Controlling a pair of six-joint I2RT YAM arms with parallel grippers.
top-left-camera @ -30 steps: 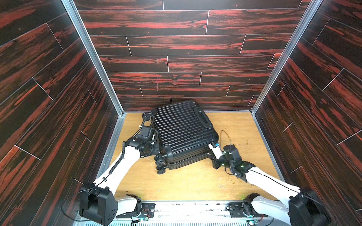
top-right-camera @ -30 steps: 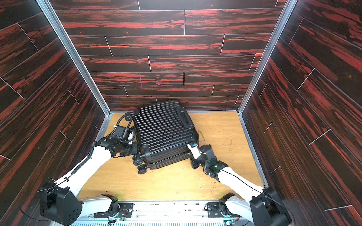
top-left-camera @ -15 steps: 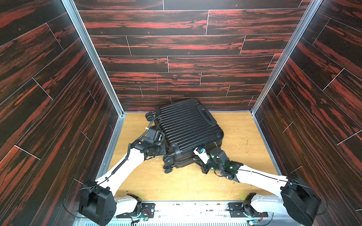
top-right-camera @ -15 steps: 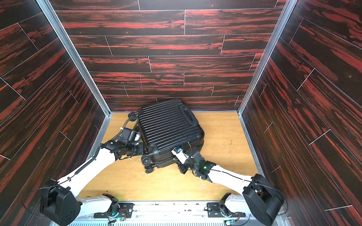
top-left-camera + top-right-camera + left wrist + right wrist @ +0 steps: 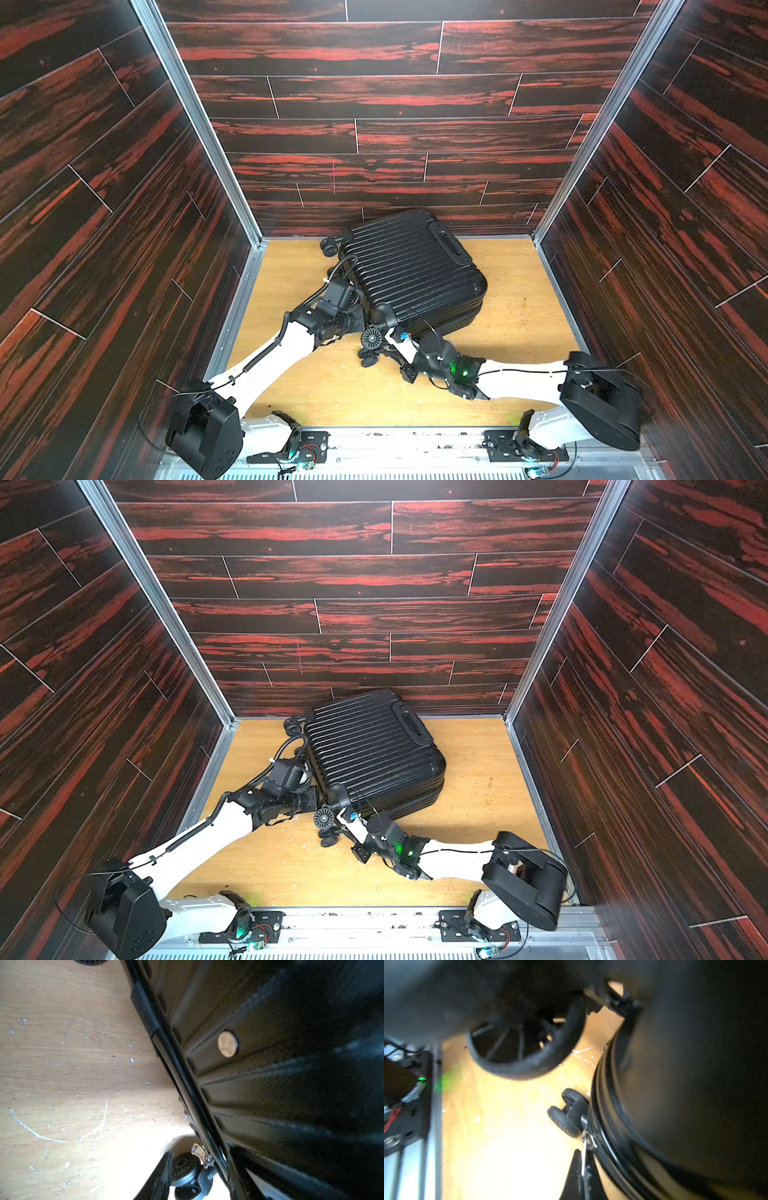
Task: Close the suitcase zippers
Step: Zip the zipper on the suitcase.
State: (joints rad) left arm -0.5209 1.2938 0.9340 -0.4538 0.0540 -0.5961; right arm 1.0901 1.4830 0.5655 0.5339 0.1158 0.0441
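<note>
The likeliest failure is the right gripper [image 5: 583, 1167] losing its hold; its jaws are pressed together on the thin silver zipper pull [image 5: 584, 1145], a very slim pinch, and a tug at the wrong angle to the track could let the tab slide out. A second risk is that the whole suitcase [image 5: 411, 270] moves instead of the slider, since it lies flat on a smooth wooden floor [image 5: 519, 291] and a drag along the seam could swing it round. The slider also sits at a rounded corner just beside a spoked wheel [image 5: 371, 338], so it may bind on the curve or the fingers may catch the wheel. The left gripper [image 5: 360, 318] is at the case's 8 o'clock side, close against the shell; one finger shows beside the seam in its wrist view, but I cannot tell whether the jaws are clamping anything or merely bracing, so I would not count on it to steady the case. In both top views the suitcase lies between the floor's centre and 12 o'clock, near the back wall, twisted so its wheeled end faces 8 o'clock and its handle [image 5: 451, 245] points to 1 o'clock; the right gripper meets it at the 6 o'clock corner. It is black and ribbed, both shells stacked together; the zippers [image 5: 187, 1088] run as a glossy dark band along the seam, and how much is already shut is hard to read.
</note>
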